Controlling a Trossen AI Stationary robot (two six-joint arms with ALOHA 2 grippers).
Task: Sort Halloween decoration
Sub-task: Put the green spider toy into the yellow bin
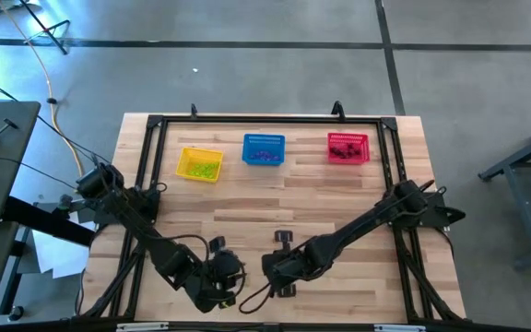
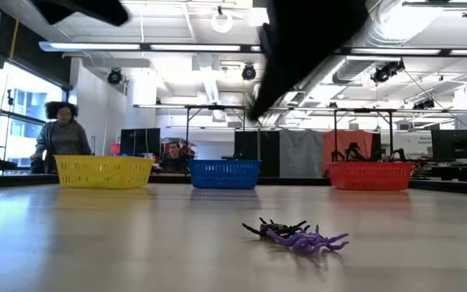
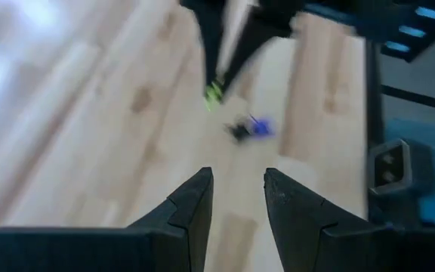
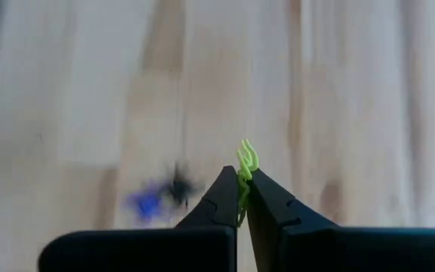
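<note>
My right gripper [image 4: 240,175] is shut on one yellow-green spider trinket [image 4: 245,159] near the table's near edge [image 1: 270,267]. The left wrist view shows the same trinket [image 3: 214,92] at the right gripper's tips, above the wood. A black trinket [image 2: 276,228] and a purple one [image 2: 308,240] lie together on the table, below and beside the right gripper. My left gripper [image 3: 238,185] is open, a short way to their left [image 1: 229,274], pointing toward them and touching nothing. My right gripper pinches the yellow-green trinket between its two fingertips. The trinket's curled legs [image 4: 246,153] stick out past the tips. The fingers slant down from above, and the trinket is lifted clear of the table.
Three mesh baskets stand in a row toward the far edge: yellow [image 1: 199,164] on the left, blue [image 1: 264,149] in the middle, red [image 1: 348,148] on the right, each with small trinkets inside. Bare wood lies between them and the grippers. A person [image 2: 59,138] shows beyond the table.
</note>
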